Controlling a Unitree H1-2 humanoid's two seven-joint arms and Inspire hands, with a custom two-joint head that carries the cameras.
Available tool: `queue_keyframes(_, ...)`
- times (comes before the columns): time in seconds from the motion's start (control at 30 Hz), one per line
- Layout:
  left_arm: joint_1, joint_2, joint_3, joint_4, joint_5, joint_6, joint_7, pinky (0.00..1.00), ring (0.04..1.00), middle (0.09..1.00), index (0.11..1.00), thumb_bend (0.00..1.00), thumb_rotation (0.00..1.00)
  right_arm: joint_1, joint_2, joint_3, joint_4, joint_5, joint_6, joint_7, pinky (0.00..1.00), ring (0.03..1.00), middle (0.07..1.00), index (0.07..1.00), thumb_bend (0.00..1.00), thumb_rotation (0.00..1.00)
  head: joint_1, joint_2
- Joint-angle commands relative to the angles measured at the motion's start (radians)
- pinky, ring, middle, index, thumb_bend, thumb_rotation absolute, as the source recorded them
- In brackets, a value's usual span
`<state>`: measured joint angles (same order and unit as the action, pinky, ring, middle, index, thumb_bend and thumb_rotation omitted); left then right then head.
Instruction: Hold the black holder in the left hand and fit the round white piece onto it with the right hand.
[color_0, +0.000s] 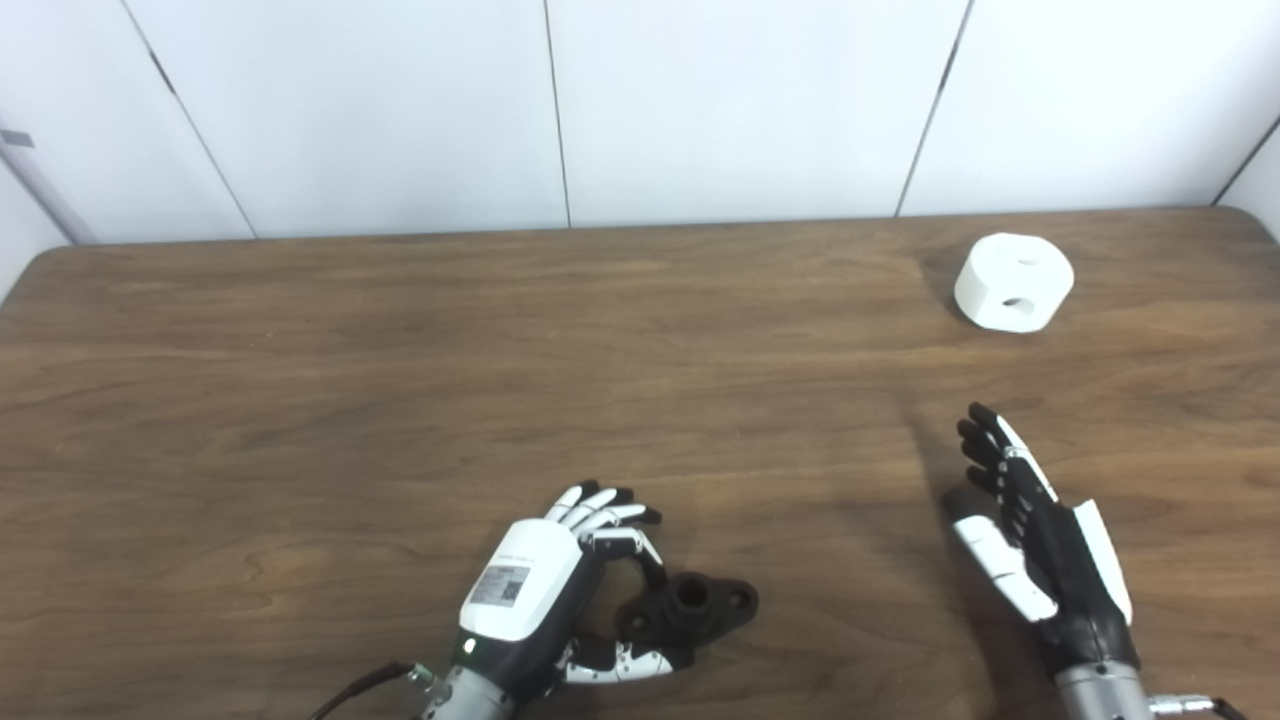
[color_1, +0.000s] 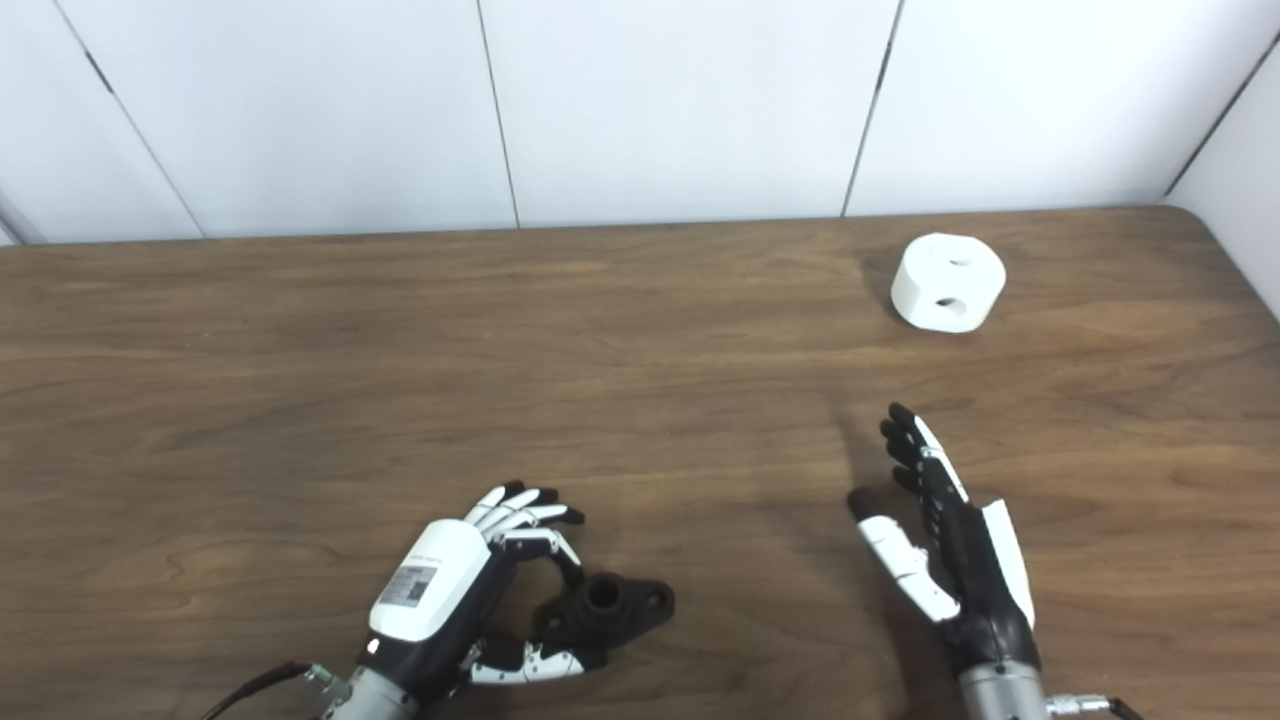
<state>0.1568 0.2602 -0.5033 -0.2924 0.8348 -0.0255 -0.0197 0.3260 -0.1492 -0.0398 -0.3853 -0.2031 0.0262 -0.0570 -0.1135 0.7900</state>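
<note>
The counter (color_0: 400, 380) is dark wood grain with a soft sheen. The round white piece (color_0: 1013, 282) looks like matt plastic; the black holder (color_0: 690, 607) matt too. Both hands have glossy white and black plastic shells, with metal wrists.

The holder (color_0: 690, 605) is at six o'clock, held between the left hand's thumb and index finger. The round piece (color_0: 1013, 282) is sitting at two o'clock, well behind the right hand (color_0: 1040, 545).

Two head cameras, side by side, look steeply down at one wooden table (color_0: 400, 380), views slightly offset.
</note>
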Motion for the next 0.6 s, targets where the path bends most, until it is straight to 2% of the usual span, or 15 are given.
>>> queue_keyframes(0.0, 0.031, 0.006, -0.022, 0.033, 0.021, -0.01, -0.042, 0.95, 0.886, 0.807, 0.487, 0.52, 0.05, -0.007, 0.007, -0.014, -0.051, -0.029, 0.001, -0.012, 0.88, 0.914, 0.91, 0.922, 0.59, 0.61, -0.011, 0.0)
queue_keyframes(0.1, 0.03, 0.013, -0.017, 0.034, 0.014, -0.011, -0.045, 0.95, 0.887, 0.806, 0.487, 0.52, 0.05, -0.038, 0.0, -0.029, -0.065, -0.042, 0.03, -0.01, 0.86, 0.903, 0.912, 0.926, 0.63, 0.57, -0.032, -0.003)
queue_keyframes(0.23, 0.025, 0.024, -0.007, 0.039, 0.0, -0.019, -0.046, 0.95, 0.883, 0.803, 0.487, 0.52, 0.05, -0.09, -0.005, -0.051, -0.072, -0.034, 0.055, -0.007, 0.88, 0.917, 0.919, 0.944, 0.64, 0.49, -0.069, -0.014)
queue_keyframes(0.33, 0.023, 0.03, -0.001, 0.041, -0.005, -0.017, -0.056, 0.95, 0.885, 0.806, 0.487, 0.52, 0.05, -0.144, -0.015, -0.074, -0.08, -0.025, 0.105, 0.0, 0.9, 0.925, 0.927, 0.949, 0.67, 0.45, -0.1, -0.018)
queue_keyframes(0.47, 0.02, 0.032, 0.003, 0.045, -0.007, -0.02, -0.056, 0.95, 0.885, 0.802, 0.487, 0.52, 0.05, -0.223, -0.063, -0.093, -0.094, -0.078, 0.207, 0.027, 0.9, 0.938, 0.939, 0.951, 0.7, 0.46, -0.139, -0.022)
queue_keyframes(0.57, 0.019, 0.036, 0.004, 0.046, -0.005, -0.017, -0.063, 0.94, 0.877, 0.799, 0.487, 0.52, 0.05, -0.276, -0.099, -0.101, -0.079, -0.096, 0.239, 0.04, 0.9, 0.94, 0.931, 0.938, 0.7, 0.43, -0.17, -0.03)
